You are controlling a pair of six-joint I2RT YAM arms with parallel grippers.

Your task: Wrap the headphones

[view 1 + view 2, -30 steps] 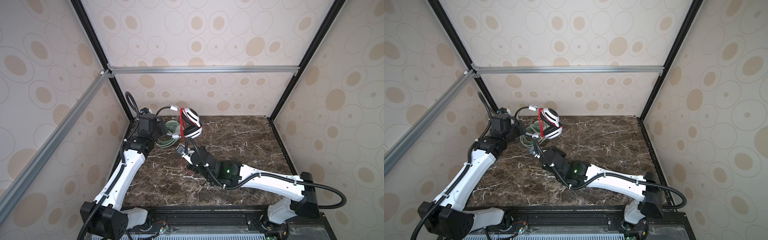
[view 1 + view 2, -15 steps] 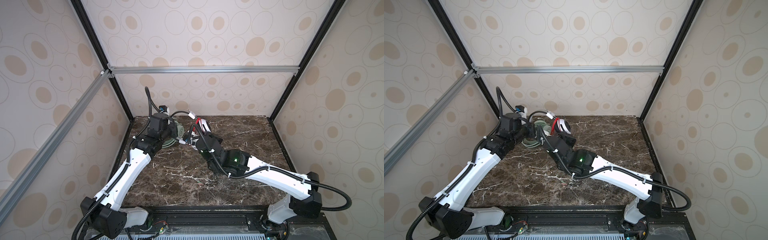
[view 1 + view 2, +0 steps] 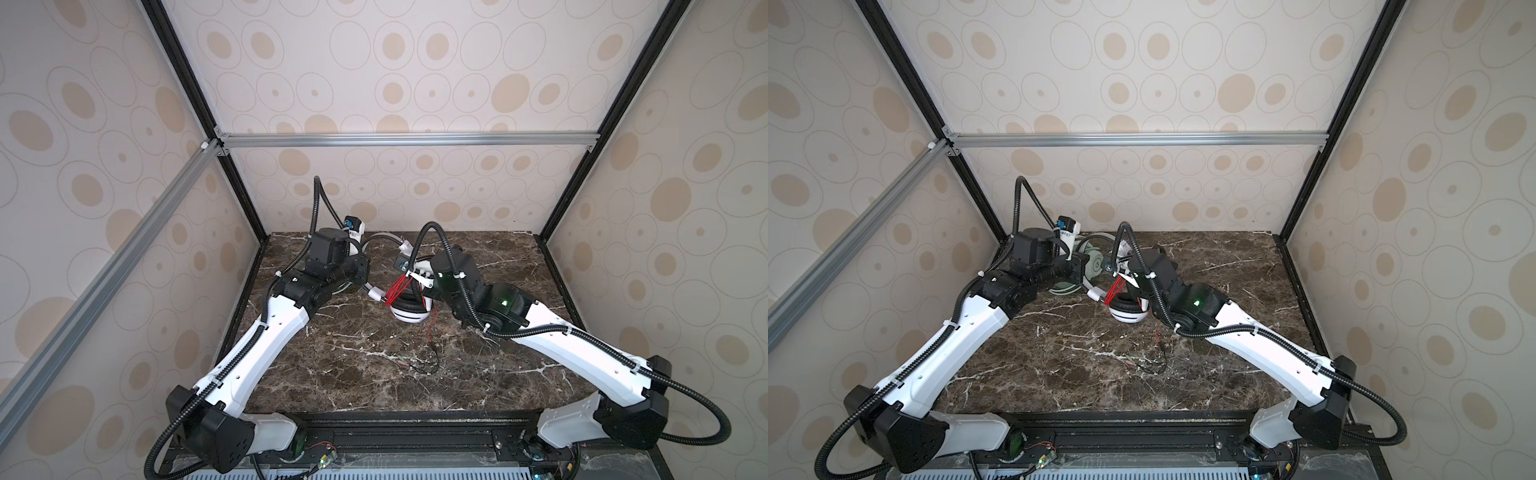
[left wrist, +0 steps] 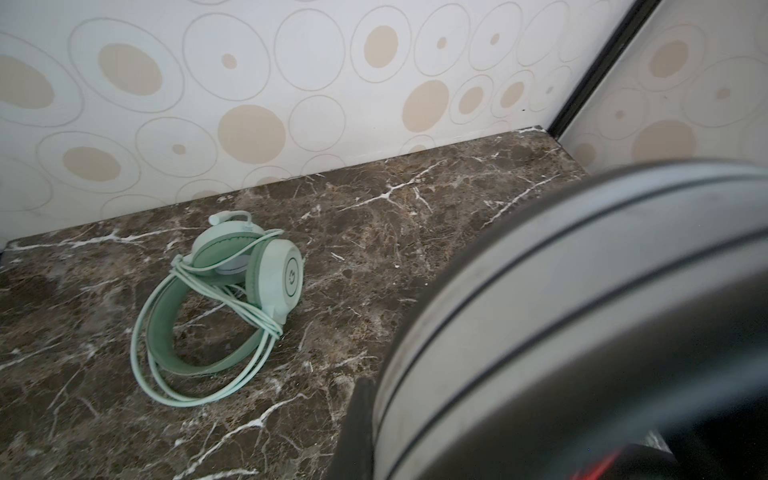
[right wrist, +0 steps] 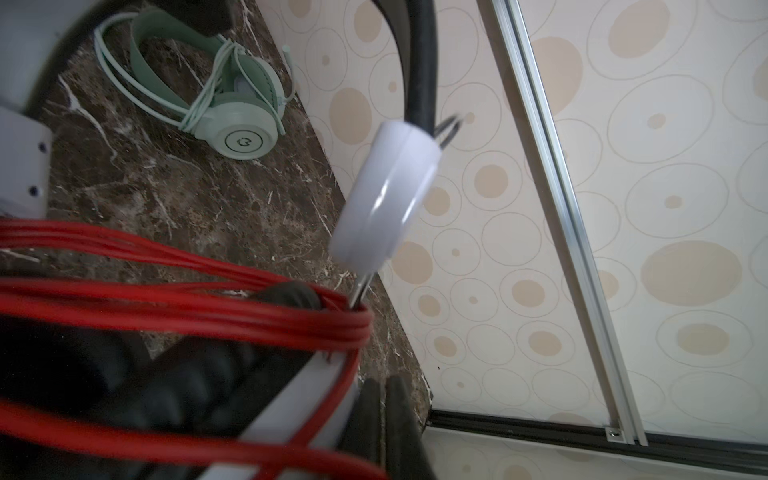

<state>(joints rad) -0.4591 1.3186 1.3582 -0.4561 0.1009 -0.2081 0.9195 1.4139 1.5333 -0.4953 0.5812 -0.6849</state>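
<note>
The white-and-black headphones (image 3: 409,311) hang high over the table's middle, with several turns of red cable (image 3: 398,291) across the band. My left gripper (image 3: 368,286) is shut on the band; in the left wrist view one dark finger (image 4: 361,415) presses against the white shell (image 4: 540,316), and the other finger is hidden. In the right wrist view my right gripper (image 5: 382,384) is shut, fingers closed on the red cable (image 5: 232,320) it holds. The mint-green headphones (image 3: 1093,266) lie at the back left, cable wound round them (image 4: 224,307), apart from both grippers.
The cable's loose tail and plug (image 3: 419,365) trail on the marble table (image 3: 332,374) in front of the headset. Patterned walls close off three sides, with an aluminium bar (image 3: 407,139) high across the back. The left arm partly hides the green headset in a top view.
The white-and-black headset, held up at the back left a second ago, has come forward and to the right. The right gripper swung from the front round to the headset's back right.
</note>
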